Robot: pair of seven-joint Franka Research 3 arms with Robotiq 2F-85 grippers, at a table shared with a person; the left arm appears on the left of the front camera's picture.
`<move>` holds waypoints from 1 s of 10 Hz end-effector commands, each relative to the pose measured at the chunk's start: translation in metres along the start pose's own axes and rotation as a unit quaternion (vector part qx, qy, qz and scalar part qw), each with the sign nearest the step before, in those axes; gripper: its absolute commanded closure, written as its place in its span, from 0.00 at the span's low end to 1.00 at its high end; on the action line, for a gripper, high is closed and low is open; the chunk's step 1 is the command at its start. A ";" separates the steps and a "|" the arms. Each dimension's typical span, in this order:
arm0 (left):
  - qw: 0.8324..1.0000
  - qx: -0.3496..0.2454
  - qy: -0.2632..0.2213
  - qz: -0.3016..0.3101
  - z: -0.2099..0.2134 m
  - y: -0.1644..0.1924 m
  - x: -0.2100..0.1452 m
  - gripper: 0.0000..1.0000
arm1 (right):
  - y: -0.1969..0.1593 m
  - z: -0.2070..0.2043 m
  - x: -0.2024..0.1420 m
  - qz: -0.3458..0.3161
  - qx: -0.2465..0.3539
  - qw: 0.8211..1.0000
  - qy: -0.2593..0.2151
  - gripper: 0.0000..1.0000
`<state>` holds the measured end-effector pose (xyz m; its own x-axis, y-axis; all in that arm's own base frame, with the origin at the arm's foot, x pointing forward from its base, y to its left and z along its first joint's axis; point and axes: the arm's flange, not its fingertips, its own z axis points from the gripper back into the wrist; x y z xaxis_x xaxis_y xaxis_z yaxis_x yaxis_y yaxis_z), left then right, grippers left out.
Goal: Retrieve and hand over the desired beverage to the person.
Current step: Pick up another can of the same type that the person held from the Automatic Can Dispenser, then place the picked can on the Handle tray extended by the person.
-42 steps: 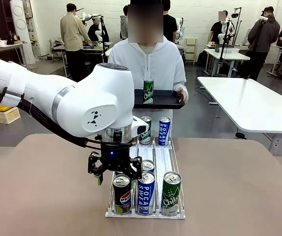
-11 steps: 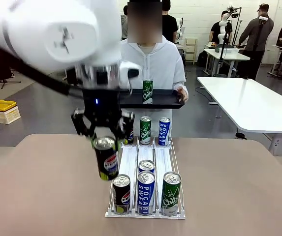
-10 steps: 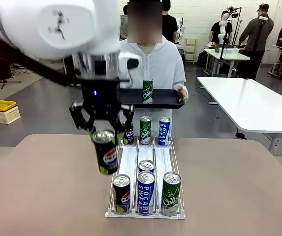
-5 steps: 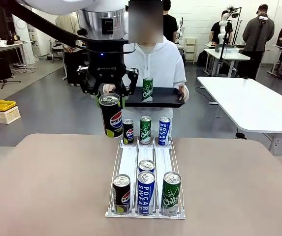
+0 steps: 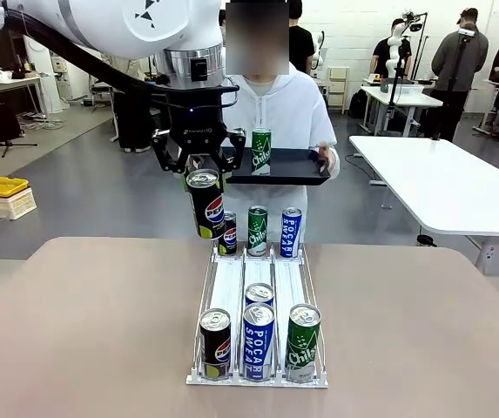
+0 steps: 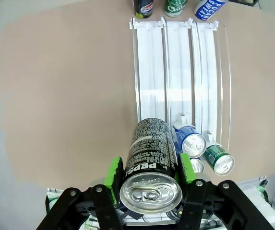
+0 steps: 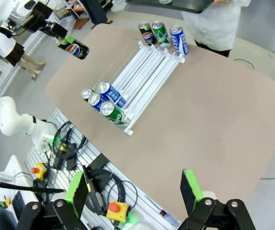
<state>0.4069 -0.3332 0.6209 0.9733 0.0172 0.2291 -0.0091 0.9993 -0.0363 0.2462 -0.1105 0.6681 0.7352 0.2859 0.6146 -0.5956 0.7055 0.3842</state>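
Note:
My left gripper (image 5: 203, 180) is shut on a black Pepsi can (image 5: 207, 206), holding it in the air above the far left end of the white can rack (image 5: 230, 283). The can hangs just left of and slightly below the black tray (image 5: 294, 165). The person (image 5: 277, 109) in a white hooded jacket holds that tray at the far side, with a green can (image 5: 261, 151) standing on it. In the left wrist view the green pads (image 6: 113, 172) clamp the Pepsi can (image 6: 150, 155). My right gripper (image 7: 134, 189) hangs open high over the table's edge.
The rack holds a Pepsi (image 5: 215, 344), a Pocari Sweat (image 5: 259, 341) and a green can (image 5: 302, 342) at its near end, and a second Pocari (image 5: 259, 294) behind. Three more cans (image 5: 257, 230) stand at its far end. A white table (image 5: 445, 187) stands at the right.
The left gripper has lifted the Pepsi can from above the rack's near end and carried it up and away toward the person's tray. The tray has risen slightly.

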 end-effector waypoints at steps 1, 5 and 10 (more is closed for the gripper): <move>1.000 0.005 0.001 0.000 0.003 0.000 -0.004 0.44 | -0.001 0.000 0.001 0.008 0.012 1.000 -0.004 0.00; 1.000 0.005 0.001 0.000 0.003 0.000 -0.004 0.44 | -0.001 0.000 0.001 0.008 0.012 1.000 -0.004 0.00; 1.000 0.005 0.001 0.000 0.003 0.000 -0.004 0.44 | -0.001 0.000 0.001 0.008 0.012 1.000 -0.004 0.00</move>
<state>0.4047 -0.3349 0.6195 0.9752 0.0110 0.2211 -0.0037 0.9994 -0.0331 0.2462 -0.1106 0.6681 0.7351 0.2860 0.6146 -0.5956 0.7055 0.3841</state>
